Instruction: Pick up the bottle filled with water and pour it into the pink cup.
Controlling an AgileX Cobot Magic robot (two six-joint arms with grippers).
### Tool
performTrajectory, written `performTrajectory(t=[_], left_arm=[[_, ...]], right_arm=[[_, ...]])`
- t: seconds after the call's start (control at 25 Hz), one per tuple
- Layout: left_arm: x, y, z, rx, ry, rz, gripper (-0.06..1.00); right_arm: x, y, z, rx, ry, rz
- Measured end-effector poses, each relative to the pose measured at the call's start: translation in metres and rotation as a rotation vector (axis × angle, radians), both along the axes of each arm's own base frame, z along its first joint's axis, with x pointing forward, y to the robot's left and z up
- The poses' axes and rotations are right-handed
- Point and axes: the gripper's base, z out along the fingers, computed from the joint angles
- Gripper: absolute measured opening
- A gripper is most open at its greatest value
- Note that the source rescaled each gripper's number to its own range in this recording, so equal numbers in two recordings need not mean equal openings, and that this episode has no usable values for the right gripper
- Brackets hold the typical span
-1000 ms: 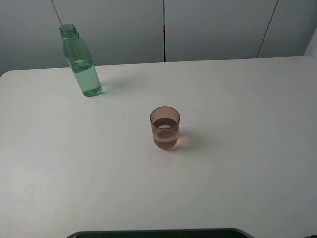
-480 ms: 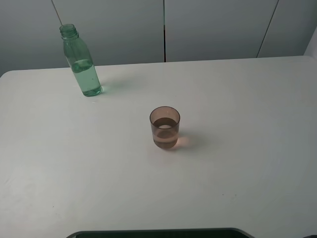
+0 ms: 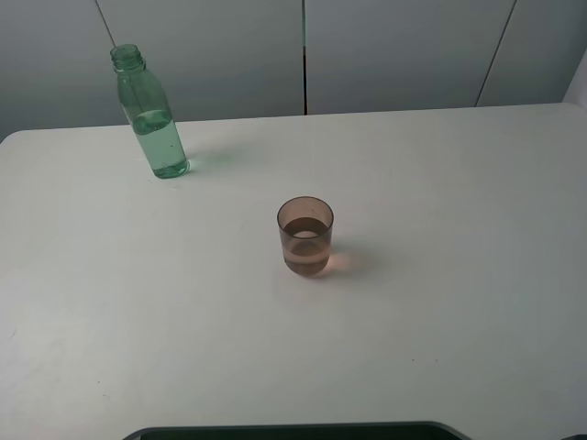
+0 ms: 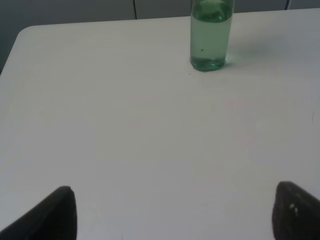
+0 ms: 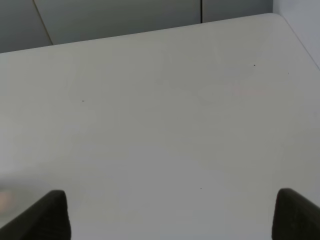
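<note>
Nearest the robot, the left hand point(image 4: 172, 212) hangs released over bare white surface point(image 3: 440, 321), its two dark fingertips point(image 4: 57, 212) spread wide with nothing between them. The right hand point(image 5: 172, 215) is likewise released and empty, fingers far apart above the surface. Further out, around the middle of the surface, the pink cup point(image 3: 305, 236) stands upright with liquid in its lower half. Farthest, close to the far left corner, the bottle point(image 3: 151, 115) stands upright and uncapped, partly filled, well apart from the cup.
</note>
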Motion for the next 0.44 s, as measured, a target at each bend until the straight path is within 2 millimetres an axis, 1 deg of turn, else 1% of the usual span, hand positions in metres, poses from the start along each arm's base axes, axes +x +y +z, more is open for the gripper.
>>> performTrajectory(t=[0.44], left_arm=[[0.0000, 0.0000, 0.0000, 0.000, 0.000, 0.000, 1.00]], right_arm=[[0.0000, 0.0000, 0.0000, 0.000, 0.000, 0.000]])
